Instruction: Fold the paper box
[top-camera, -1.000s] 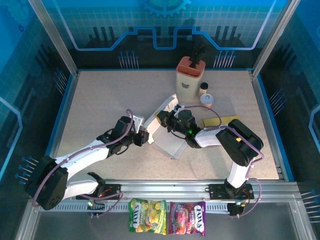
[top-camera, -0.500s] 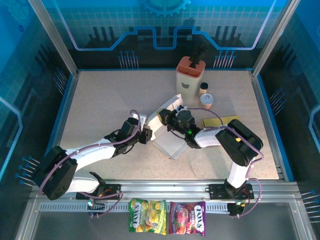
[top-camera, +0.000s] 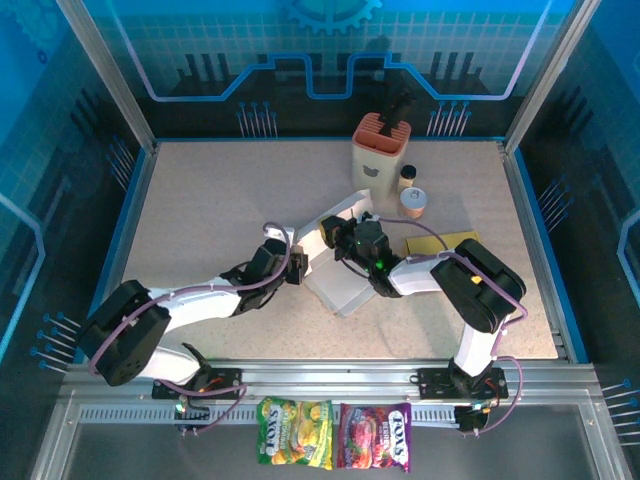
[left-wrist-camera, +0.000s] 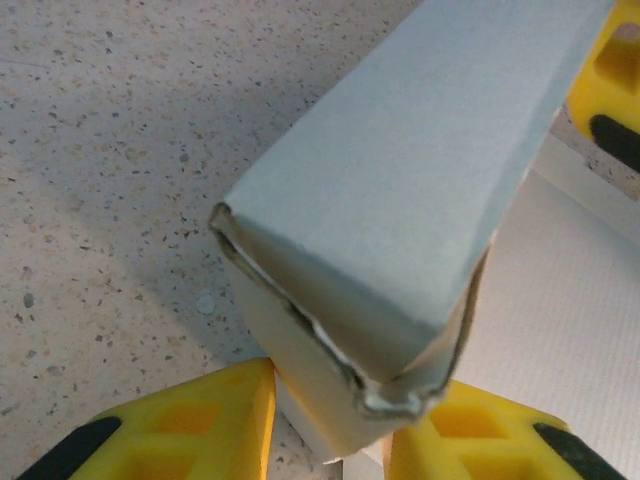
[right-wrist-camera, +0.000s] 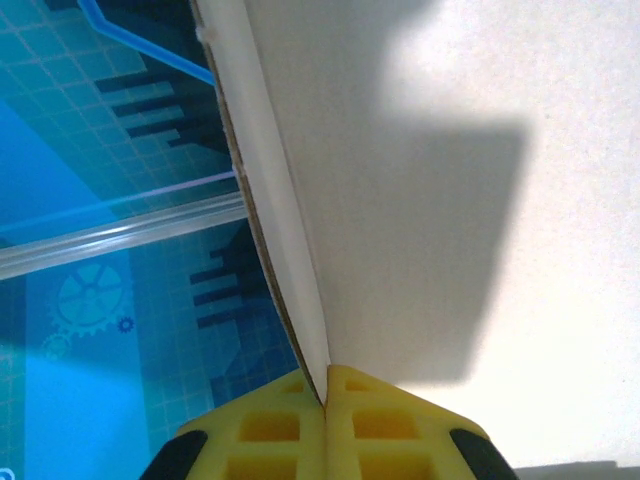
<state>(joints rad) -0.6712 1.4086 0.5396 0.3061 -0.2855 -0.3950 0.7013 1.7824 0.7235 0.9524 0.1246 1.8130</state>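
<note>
While both arms crowd together mid-counter (top-camera: 200, 210), I lose a good part of the paper box (top-camera: 342, 288) from above. Its raised flap slips behind the right arm (top-camera: 480, 290), and I can make out clearly just the white lower panel lying on the surface. The left end effector (top-camera: 298, 268) and right end effector (top-camera: 338, 235) are dark shapes from that height, and I cannot read their fingers there.

On the left wrist camera the box (left-wrist-camera: 400, 200) runs off the top edge. I get one folded corner, its layers gaping slightly at the seam. On the right wrist camera a box panel (right-wrist-camera: 450, 150) is cut off at the top and right, half in shadow.

My left end effector (left-wrist-camera: 330, 420) has its yellow pads partly spread, one on each side of that corner, not yet pinching the box. My right end effector (right-wrist-camera: 325, 400) has its pads pressed together on the thin edge of the raised flap, with the cardboard running straight into the line where they meet.
</note>
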